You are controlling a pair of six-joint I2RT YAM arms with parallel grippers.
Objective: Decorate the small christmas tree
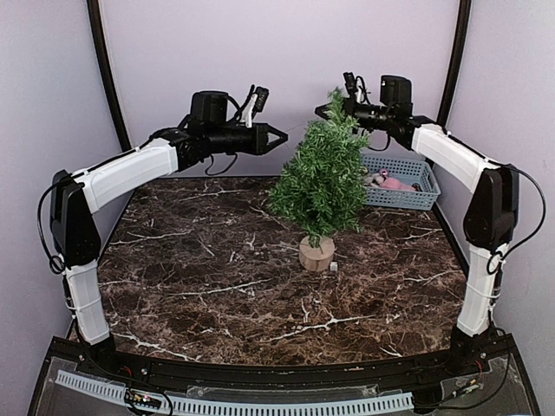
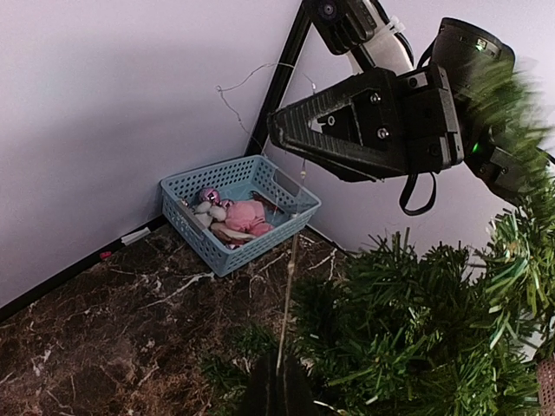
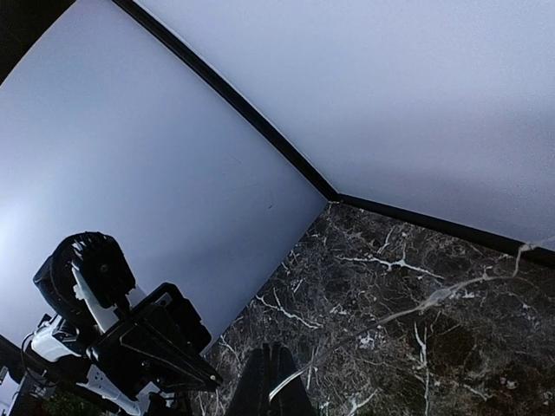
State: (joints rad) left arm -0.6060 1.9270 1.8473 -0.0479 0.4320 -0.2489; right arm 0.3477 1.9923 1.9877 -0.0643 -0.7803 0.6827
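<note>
The small christmas tree (image 1: pixel 321 178) stands upright on its wooden disc base (image 1: pixel 316 254) right of the table's middle; its branches fill the lower right of the left wrist view (image 2: pixel 416 338). My left gripper (image 1: pixel 282 137) is raised just left of the treetop, shut on a thin pale wire (image 2: pixel 290 277) that runs up from its fingertips (image 2: pixel 270 394). My right gripper (image 1: pixel 325 110) is at the treetop, shut on a thin wire (image 3: pixel 416 303) too. It shows in the left wrist view (image 2: pixel 279 130).
A blue basket (image 1: pixel 414 166) with pink and purple ornaments sits at the back right corner, also in the left wrist view (image 2: pixel 182 198). A small white piece (image 1: pixel 334 267) lies by the tree base. Walls close the back and sides.
</note>
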